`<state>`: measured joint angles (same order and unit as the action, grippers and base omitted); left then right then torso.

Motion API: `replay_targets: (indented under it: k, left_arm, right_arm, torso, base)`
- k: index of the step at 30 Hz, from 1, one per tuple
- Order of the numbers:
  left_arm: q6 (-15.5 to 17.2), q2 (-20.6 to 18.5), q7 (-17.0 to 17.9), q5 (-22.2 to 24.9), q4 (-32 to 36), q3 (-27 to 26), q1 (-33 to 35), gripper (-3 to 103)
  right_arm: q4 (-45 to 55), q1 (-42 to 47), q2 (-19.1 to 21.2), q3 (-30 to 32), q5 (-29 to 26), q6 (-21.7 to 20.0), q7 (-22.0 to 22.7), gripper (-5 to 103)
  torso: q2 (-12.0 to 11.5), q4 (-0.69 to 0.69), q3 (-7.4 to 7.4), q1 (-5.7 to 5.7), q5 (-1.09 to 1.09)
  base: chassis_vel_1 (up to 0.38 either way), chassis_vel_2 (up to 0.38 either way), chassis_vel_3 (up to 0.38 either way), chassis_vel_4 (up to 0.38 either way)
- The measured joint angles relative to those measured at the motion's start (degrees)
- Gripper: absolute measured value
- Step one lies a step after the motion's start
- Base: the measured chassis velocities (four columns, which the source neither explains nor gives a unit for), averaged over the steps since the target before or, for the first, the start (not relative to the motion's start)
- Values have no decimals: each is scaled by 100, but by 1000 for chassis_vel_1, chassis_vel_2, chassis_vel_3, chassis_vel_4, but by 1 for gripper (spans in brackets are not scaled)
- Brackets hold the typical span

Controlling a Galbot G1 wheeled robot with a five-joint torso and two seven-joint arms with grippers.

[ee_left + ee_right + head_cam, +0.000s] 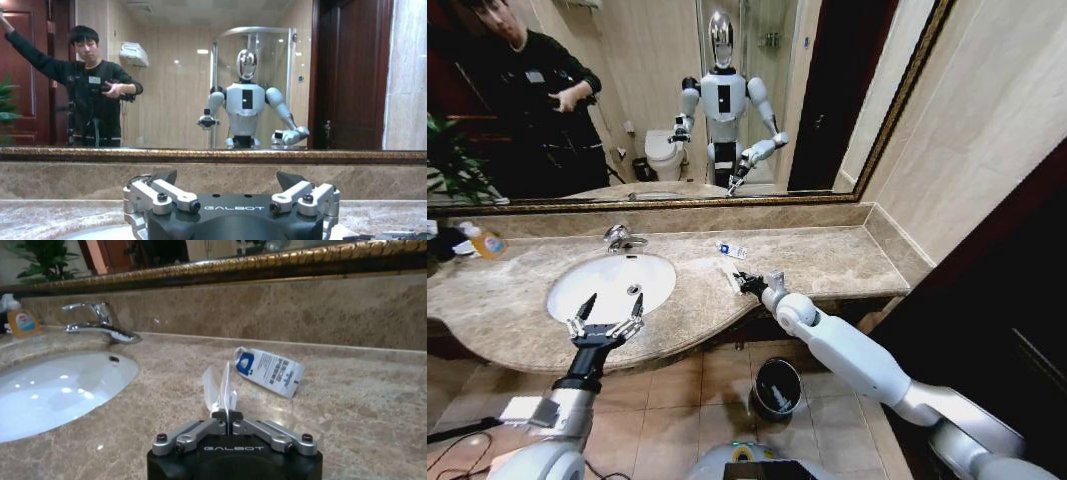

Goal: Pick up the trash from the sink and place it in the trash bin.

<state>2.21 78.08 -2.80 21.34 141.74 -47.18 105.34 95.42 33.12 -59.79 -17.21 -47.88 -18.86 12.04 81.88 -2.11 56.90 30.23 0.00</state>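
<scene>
Right wrist view puts the flat white strip (220, 387) at the centre: a thin, clear-white wrapper standing on edge, pinched at its near end between the closed fingers of the right hand (229, 421), just above the marble desk (373, 405) beside the sink (60, 390). It looks nearly weightless and limp, so it should bend and flutter rather than resist; a grip low on its edge, as here, seems adequate, though so slick a film could slip out of a loose pinch. Just beyond it lies the blue-labelled sachet (269, 371), flat on the desk near the backsplash, soft and light too, probably best taken by one raised edge. From the head view, the right hand (749, 284) sits at the desk's front, right of the basin, with the trash bin (777, 387) on the floor below, well apart. The left hand (607, 318) hovers over the sink's near rim, fingers spread wide and holding nothing. A chrome tap (622, 238) stands behind the basin.
</scene>
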Motion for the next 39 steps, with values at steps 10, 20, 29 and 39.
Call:
replay_targets:
  k: [10,20,29,39]
  left_arm:
    - [0,1,0,0,0,0,0,100]
    - [0,0,0,0,0,0,0,100]
    - [0,0,0,0,0,0,0,100]
    - [0,0,0,0,0,0,0,100]
  right_arm:
    - [1295,637,808,551,-15,13,-65,0]
    - [2025,1943,1962,1289,367,461,-851,0]
    - [2092,2561,2199,1605,634,821,-1134,0]
    - [1681,3679,2009,2568,1002,1106,-1368,0]
  torso:
    - [1,0,0,0,1]
    - [1,2,-1,0,2]
    - [1,0,-1,0,1]
    - [1,0,-1,0,0]
  base:
    - [0,0,0,0]
    - [0,0,0,0]
    - [0,0,0,0]
    - [0,0,0,0]
